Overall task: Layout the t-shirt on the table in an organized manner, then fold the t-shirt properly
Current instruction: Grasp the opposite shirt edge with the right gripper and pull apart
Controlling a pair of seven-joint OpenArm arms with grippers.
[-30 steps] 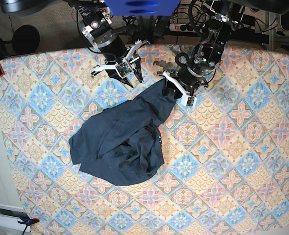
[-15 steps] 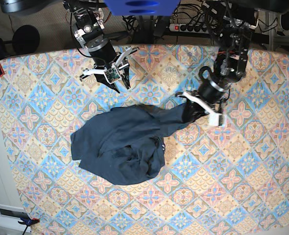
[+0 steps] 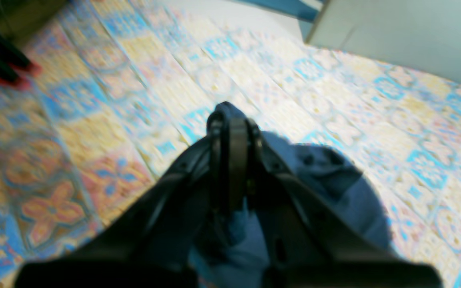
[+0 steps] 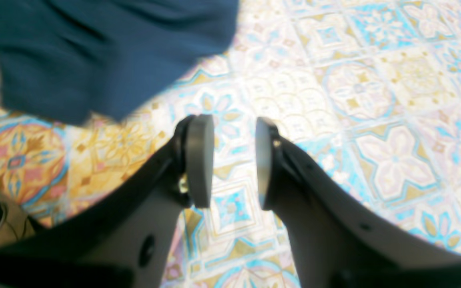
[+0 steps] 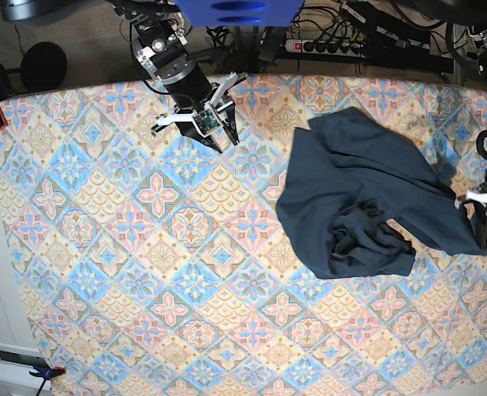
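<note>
**T-shirt bunched at the worktop's right side, my left jaws clamped on it**

I go left to right across the base view. My right jaws (image 5: 200,124) hang over the worktop (image 5: 103,247) close to its far edge, left of the middle. They stand parted with nothing between them; in my right wrist view only the tiled cloth shows in the gap, and a fold of dark fabric lies on the worktop beyond the fingertips (image 4: 199,160), apart from them.

Further right lies the t-shirt (image 5: 355,194), a crumpled slate-blue heap on the right half of the worktop, spreading from near the far edge down to about the middle. One end of it is drawn out toward the right edge.

There, at the right edge, my left jaws (image 5: 480,198) are closed on that stretched end. In my left wrist view, which is blurred, the fingers sit pressed together with blue cloth around them.
</note>
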